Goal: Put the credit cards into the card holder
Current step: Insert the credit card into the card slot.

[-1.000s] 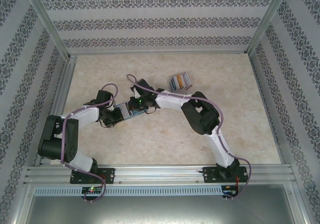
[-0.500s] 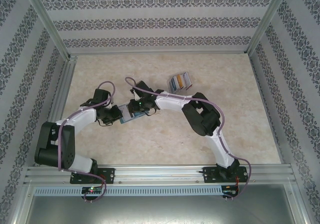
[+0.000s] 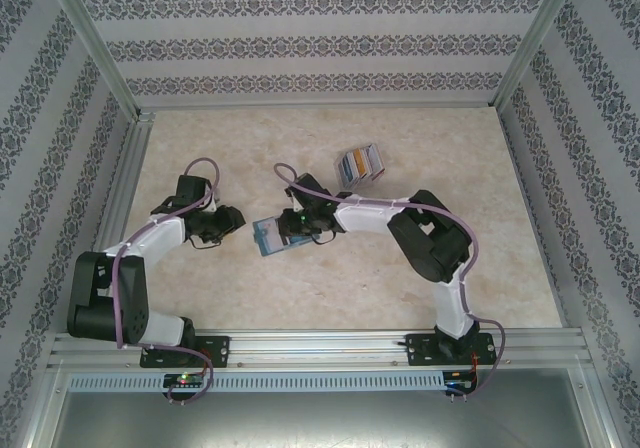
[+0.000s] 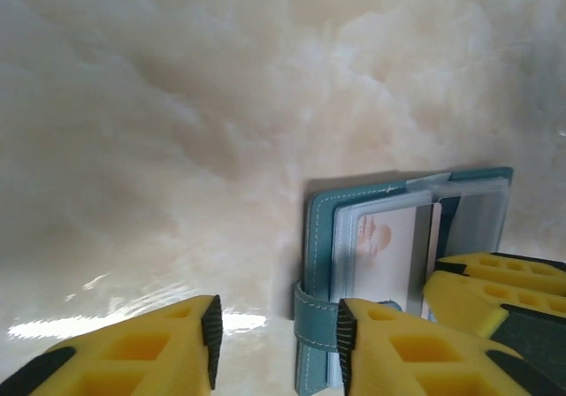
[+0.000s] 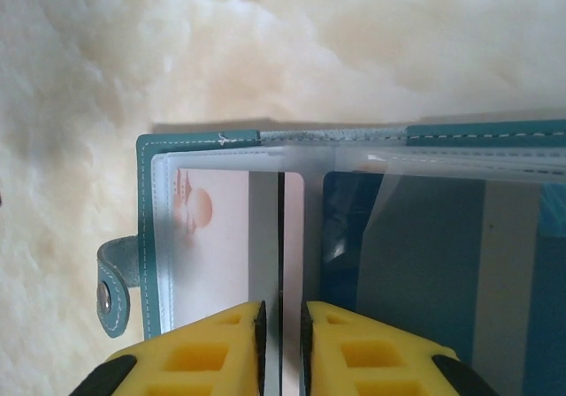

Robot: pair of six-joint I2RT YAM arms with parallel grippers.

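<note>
The teal card holder [image 3: 267, 236] lies open on the table, left of centre. Its clear sleeves hold a pale card with an orange picture [image 5: 212, 237]. My left gripper [image 3: 234, 218] stands open just left of it, and the holder's strap [image 4: 316, 321] sits beside the right finger's pad. My right gripper [image 3: 291, 232] is over the holder's right half. Its jaws [image 5: 280, 325] stand narrowly apart around a thin dark edge; whether that is a sleeve or a card I cannot tell. The fanned credit cards [image 3: 358, 163] lie further back on the right.
The marble-patterned table [image 3: 330, 288] is boxed in by patterned walls and aluminium posts [image 3: 95, 43]. A metal rail [image 3: 320, 343] runs along the near edge. The right gripper's yellow fingers [image 4: 495, 277] reach over the holder in the left wrist view.
My left gripper let go, opened and drew back to the left. The right gripper's jaws parted slightly, and the holder now lies flat a little nearer and to the right.
</note>
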